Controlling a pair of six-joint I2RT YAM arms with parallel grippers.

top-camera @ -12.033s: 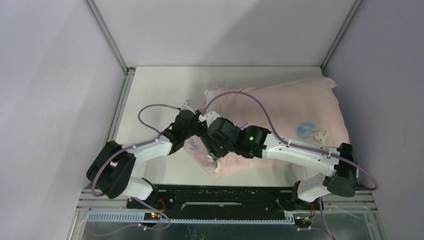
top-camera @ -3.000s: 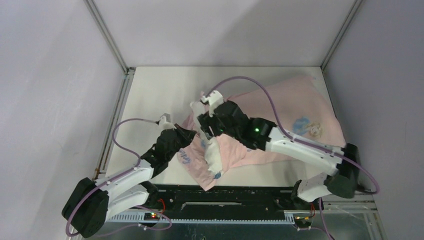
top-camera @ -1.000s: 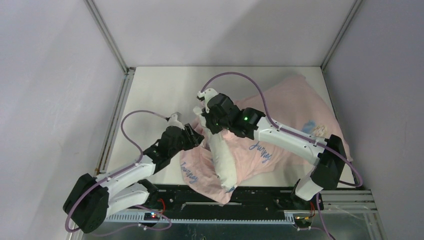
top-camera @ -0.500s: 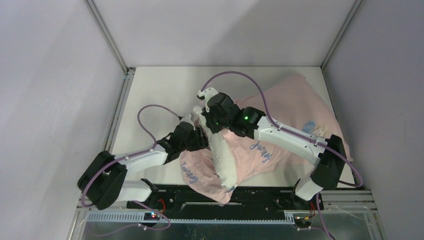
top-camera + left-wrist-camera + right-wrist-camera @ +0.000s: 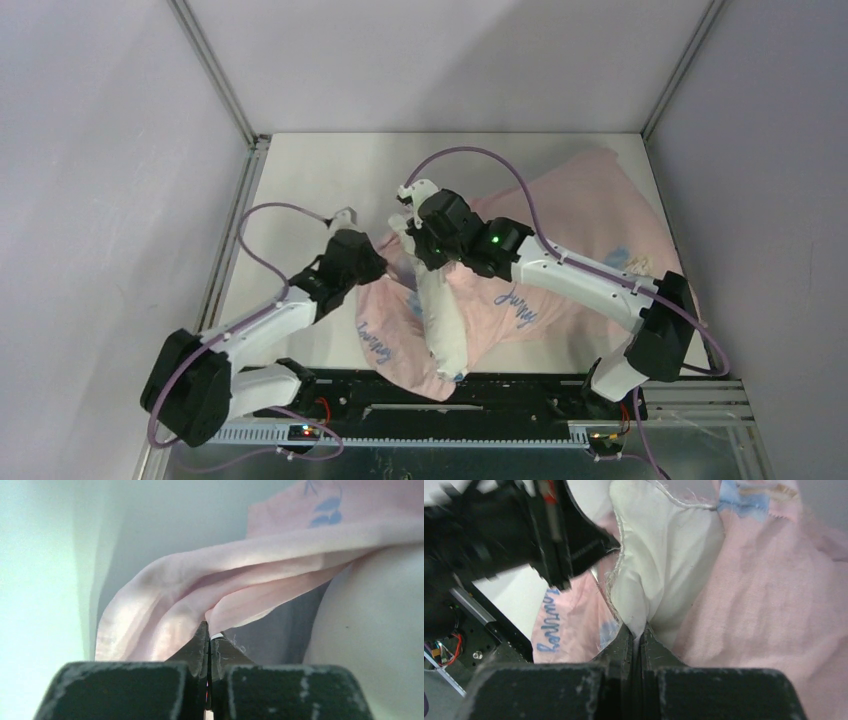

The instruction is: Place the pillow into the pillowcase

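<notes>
- Near centre of table [image 5: 320, 170]: pillow [image 5: 441, 325] hangs as a white fold, rest seemingly inside pillowcase [image 5: 590, 215]; soft, light, floppy, so pinch corners or seams.
- Right gripper [image 5: 636, 630] clamped tight on pillow fabric.
- Left gripper [image 5: 208, 630] clamped on pillowcase hem, just left of it.

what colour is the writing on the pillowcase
Blue, on the pale pink pillowcase; the lettering shows best in the right wrist view.
</notes>
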